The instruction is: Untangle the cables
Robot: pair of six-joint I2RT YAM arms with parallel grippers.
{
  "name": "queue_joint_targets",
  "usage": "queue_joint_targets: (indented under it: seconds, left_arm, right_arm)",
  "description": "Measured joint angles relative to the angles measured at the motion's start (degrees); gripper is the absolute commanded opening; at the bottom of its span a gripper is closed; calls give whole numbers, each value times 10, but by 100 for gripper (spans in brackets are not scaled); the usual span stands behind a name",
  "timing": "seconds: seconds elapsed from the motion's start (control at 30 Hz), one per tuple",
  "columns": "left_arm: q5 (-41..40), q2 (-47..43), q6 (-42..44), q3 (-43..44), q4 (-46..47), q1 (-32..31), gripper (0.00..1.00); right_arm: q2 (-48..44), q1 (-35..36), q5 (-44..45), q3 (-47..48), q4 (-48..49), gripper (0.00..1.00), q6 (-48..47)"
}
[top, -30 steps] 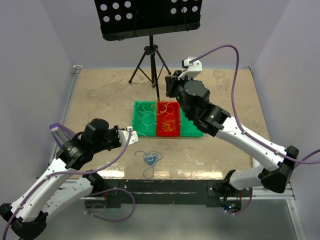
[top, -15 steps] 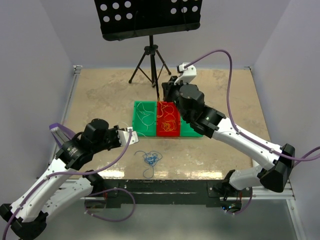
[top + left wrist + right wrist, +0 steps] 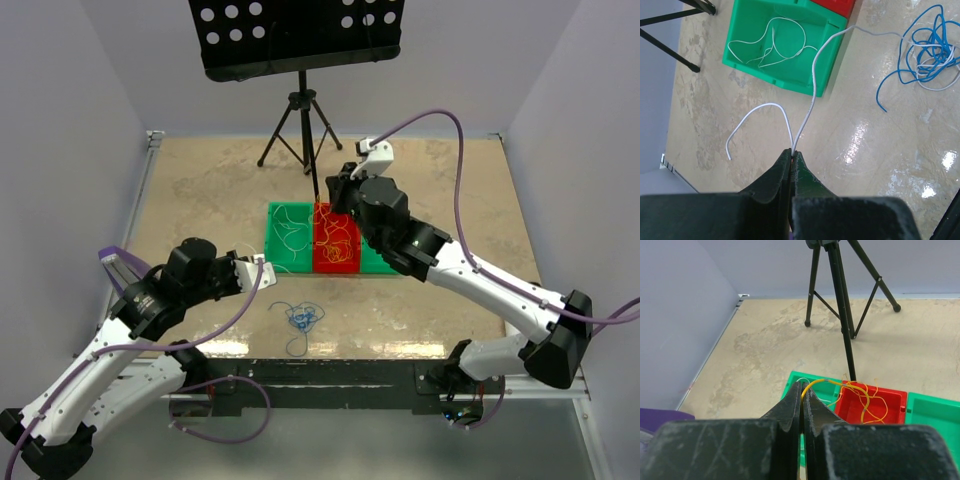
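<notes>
Left hand (image 3: 792, 151): clamped on a white strand (image 3: 813, 85) that leads to the blue clump of cables (image 3: 932, 47) on the surface (image 3: 200, 190); draw it slowly toward the green bin (image 3: 747, 25) so the clump does not drag. Right hand (image 3: 802, 389): clamped on a yellow strand (image 3: 830, 381) trailing into the red bin (image 3: 895, 405); release it there. Surface mottled beige; walls (image 3: 60, 150) plain, pale; black tripod (image 3: 303, 105) at rear
</notes>
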Motion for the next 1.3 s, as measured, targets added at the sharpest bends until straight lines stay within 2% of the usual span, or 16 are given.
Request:
queue_joint_targets:
  seconds: [0.4,0.73,0.93,1.3]
  left_arm:
    - [-5,0,8,0,0,0,0]
    - [-7,0,8,0,0,0,0]
    - [-7,0,9,0,0,0,0]
    - [-9,-9,13,-7,0,0,0]
  right_arm:
    - [-63,-1,-30,-18,19,0,-10]
    - [-81,-3,-48,24,19,0,-14]
    - [-75,-3,-75,-15,17,0,25]
    - [-60,-8,-74,-90,8,0,92]
